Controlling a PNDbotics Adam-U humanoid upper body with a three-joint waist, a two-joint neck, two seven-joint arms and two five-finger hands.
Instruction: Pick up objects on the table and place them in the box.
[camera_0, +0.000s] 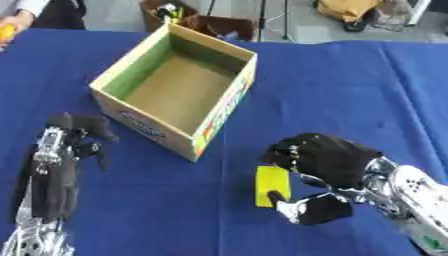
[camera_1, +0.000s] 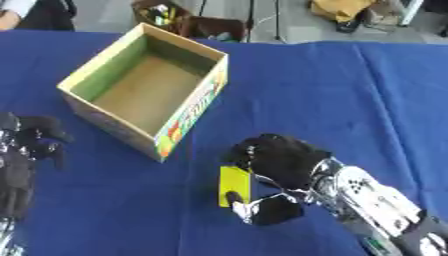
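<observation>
An open cardboard box (camera_0: 219, 116) with a green inner wall stands on the blue table at the upper left; its inside looks bare. A flat yellow object (camera_0: 271, 184) lies on the cloth to the right of the box's near corner. My right hand (camera_0: 325, 161) is over it, fingers curled at its top edge and the thumb touching its lower edge. My left hand (camera_0: 63, 150) is held above the table at the lower left, fingers relaxed and holding nothing.
The blue cloth (camera_0: 350, 90) covers the whole table. Beyond the far edge stand a brown bin with small items (camera_0: 175, 12) and a bag (camera_0: 346, 9) on the floor. At the top left corner a person's hand (camera_0: 9, 30) holds something orange.
</observation>
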